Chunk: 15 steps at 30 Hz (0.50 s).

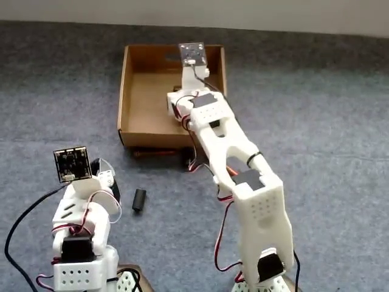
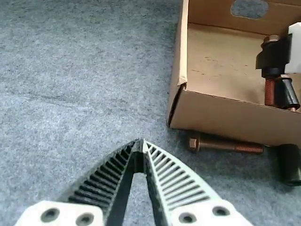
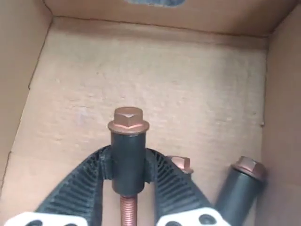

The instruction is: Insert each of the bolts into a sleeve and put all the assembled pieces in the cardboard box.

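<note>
The right pincer is clenched on a black sleeve with a copper bolt run through it. The hexagonal head sits on the sleeve's end just past the fingertips, and the threaded shank sticks out of the other end, back toward the wrist. The piece is inside the cardboard box, whose floor lies beyond the bolt head. Just beside one finger, a second assembled piece leans near the box's side wall. Between it and the pincer another bolt head peeps from behind that finger; what it sits in is hidden. The left pincer is clenched on nothing, its ribbed fingers meeting at the tips over grey carpet outside the box. Ahead of its tips, toward the right arm's side, a loose bolt lies on the carpet along the foot of the box's outer wall. A loose sleeve lies just past that bolt's threaded end. Another sleeve lies on the carpet close beside the left arm, between the two arms.
</note>
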{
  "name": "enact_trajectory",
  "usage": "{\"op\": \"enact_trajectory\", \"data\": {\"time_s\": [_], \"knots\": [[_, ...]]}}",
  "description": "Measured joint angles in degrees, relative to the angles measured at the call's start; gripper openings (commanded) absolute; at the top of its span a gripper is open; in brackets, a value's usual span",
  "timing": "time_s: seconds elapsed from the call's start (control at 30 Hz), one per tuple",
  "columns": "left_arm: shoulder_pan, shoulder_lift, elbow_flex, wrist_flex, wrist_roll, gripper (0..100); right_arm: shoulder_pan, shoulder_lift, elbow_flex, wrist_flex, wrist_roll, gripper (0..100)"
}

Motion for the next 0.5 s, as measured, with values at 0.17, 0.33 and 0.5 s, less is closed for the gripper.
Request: {"op": "enact_trajectory", "data": {"time_s": [0.17,0.33,0.5], "knots": [[0.0,0.0,0.0,0.0,0.0,1,-0.6,0.1,-0.2,3.7,-1.5,0.6],[0.0,0.0,0.0,0.0,0.0,1,-0.9,0.0,-0.2,3.9,-1.5,0.6],[0.0,0.0,0.0,0.0,0.0,1,-0.9,0.1,-0.2,3.9,-1.5,0.6]]}}
